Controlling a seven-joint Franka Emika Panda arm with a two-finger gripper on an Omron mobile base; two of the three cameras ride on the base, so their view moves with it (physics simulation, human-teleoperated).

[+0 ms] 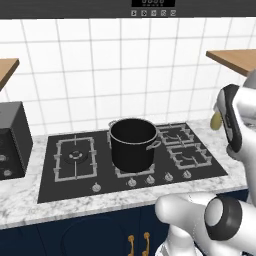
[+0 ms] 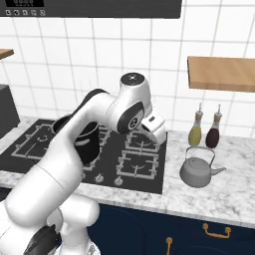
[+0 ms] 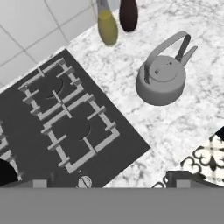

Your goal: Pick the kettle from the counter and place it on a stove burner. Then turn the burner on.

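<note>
- Your kettle (image 2: 198, 172) sits upright on the counter (image 2: 234, 194), just right of the stove (image 2: 144, 174), spout toward the right, wire handle arched over the lid – nothing touching it, so the pick has not started
- In the hand view the kettle (image 3: 162, 81) is up and right of centre, well apart from the fingertips (image 3: 177, 178) at the bottom edge; the camera looks down from above the stove's right edge, likely an approach pose
- Gripper (image 2: 155, 125) hangs over the right-hand burners (image 2: 138, 162); I can't tell if the jaws are parted or closed, the tips are barely visible, and nothing is between them
- Black stockpot (image 1: 132, 143) takes the middle burner, so you'd likely aim for one of the free right burners (image 1: 188, 156), nearest the kettle
- Two bottles, yellow (image 2: 194, 132) and dark (image 2: 213, 134), stand behind the kettle near the wall; watch them when you reach in
- Knobs (image 1: 150, 179) line the stove's front edge, for the last step
</note>
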